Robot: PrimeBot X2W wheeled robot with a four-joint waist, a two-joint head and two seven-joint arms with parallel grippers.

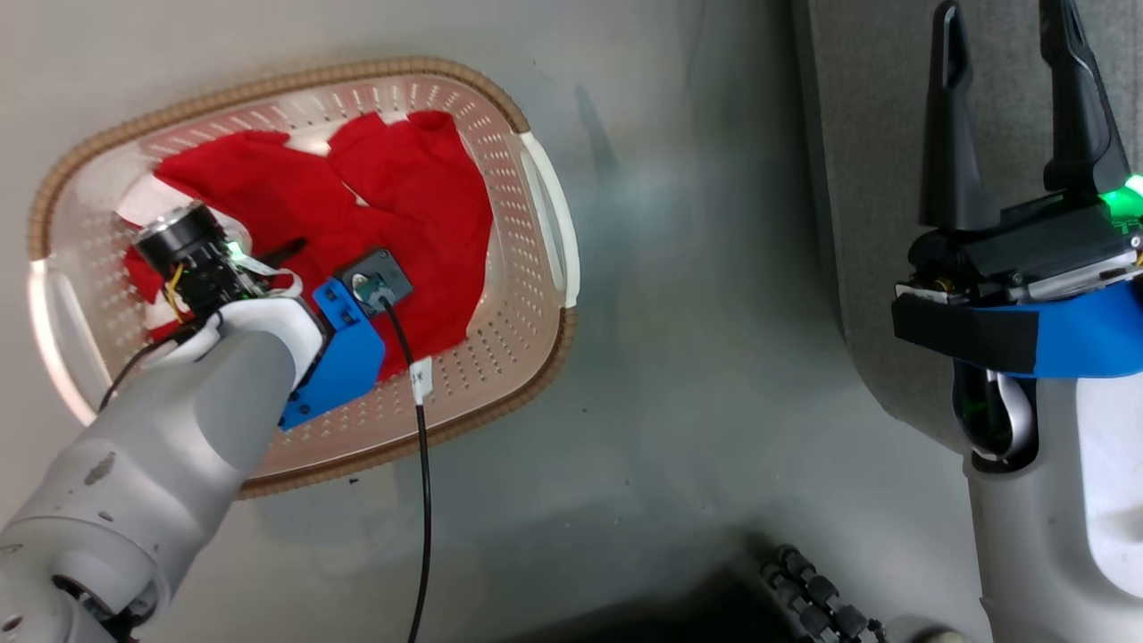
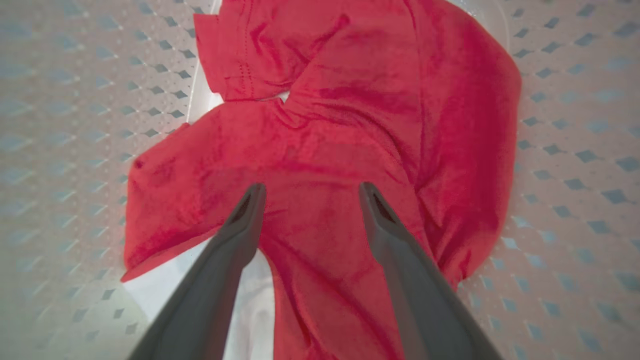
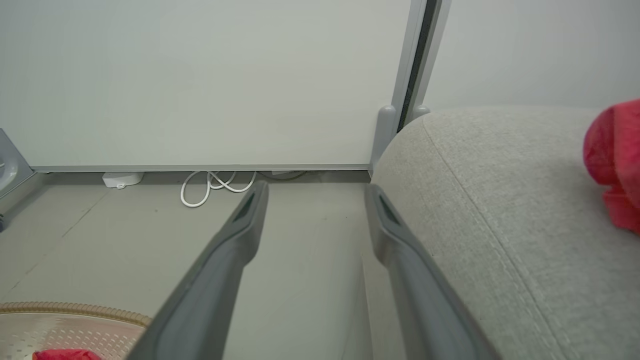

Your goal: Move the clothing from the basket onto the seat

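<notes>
The cream basket (image 1: 536, 268) stands on the floor at the left of the head view, with red clothing (image 1: 402, 205) heaped inside it. My left arm reaches down into the basket. In the left wrist view my left gripper (image 2: 310, 192) is open, its fingertips just over the red clothing (image 2: 340, 130), with a white panel (image 2: 250, 300) showing under the left finger. My right gripper (image 1: 1005, 27) is open and empty beside the grey seat (image 1: 875, 179). One red garment (image 3: 615, 160) lies on the seat (image 3: 500, 210) at the right edge of the right wrist view.
A black cable (image 1: 422, 464) hangs from my left wrist across the basket's near rim. My dark wheeled base (image 1: 804, 589) shows at the bottom. A coiled white cord (image 3: 215, 185) and a white plug box (image 3: 122, 178) lie against the far wall. The basket's brown rim (image 3: 75, 310) sits low left.
</notes>
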